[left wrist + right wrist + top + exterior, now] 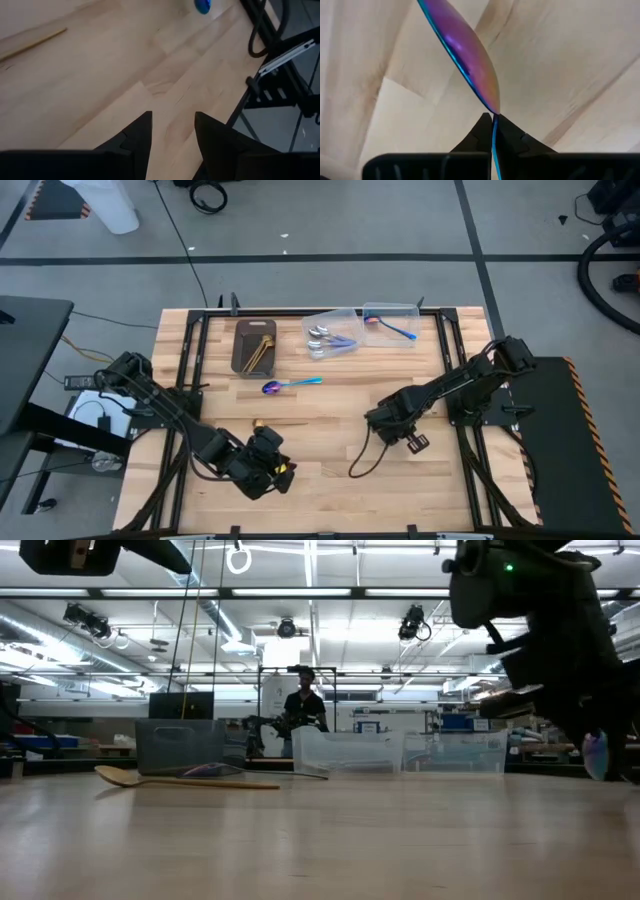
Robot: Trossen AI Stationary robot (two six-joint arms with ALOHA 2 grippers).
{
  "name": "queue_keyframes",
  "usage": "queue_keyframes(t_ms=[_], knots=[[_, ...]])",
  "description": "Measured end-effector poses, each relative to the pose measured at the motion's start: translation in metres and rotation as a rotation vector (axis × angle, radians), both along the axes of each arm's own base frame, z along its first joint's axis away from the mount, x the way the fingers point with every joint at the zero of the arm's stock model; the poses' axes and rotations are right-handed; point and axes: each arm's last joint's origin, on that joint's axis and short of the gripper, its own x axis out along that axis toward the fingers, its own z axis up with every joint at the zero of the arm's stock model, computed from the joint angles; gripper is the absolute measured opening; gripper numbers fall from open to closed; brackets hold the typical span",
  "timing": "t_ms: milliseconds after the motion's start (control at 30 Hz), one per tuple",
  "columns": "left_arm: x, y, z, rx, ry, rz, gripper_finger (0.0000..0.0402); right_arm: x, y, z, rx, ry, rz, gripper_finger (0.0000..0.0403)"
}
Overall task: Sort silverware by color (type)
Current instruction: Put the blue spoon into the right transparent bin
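Sorting well advanced, 3 spoons outstanding.
Left gripper (272, 470) empty, fingers apart; right gripper (492, 120) clamps a rainbow spoon (465, 55). On the counter (330, 430): gold spoon (180, 780), another rainbow spoon (290, 385). Beyond, tray (254, 348) and containers (362, 328) hold sorted spoons.

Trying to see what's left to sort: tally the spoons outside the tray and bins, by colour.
Rainbow: 2, one loose, one in the right jaws
Gold: 1
Silver: 0
Total: 3
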Motion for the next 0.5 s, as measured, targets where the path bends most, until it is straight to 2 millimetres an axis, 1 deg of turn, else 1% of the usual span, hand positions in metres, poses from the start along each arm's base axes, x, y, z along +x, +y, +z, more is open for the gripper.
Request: queue_keyframes(t_ms=[200,367,500], knots=[[0.002,-0.001,0.002,0.000,-0.044,0.023,0.0157,0.009,-0.008,0.009,0.023,-0.005,-0.130,0.0011],[0.004,-0.002,0.005,-0.024,-0.075,0.024,0.0157,0.015,-0.011,0.019,0.008,-0.011,-0.163,0.0010],[0.005,-0.003,0.005,-0.028,-0.084,0.024,0.0157,0.022,-0.018,0.027,-0.017,-0.035,-0.205,0.0010]])
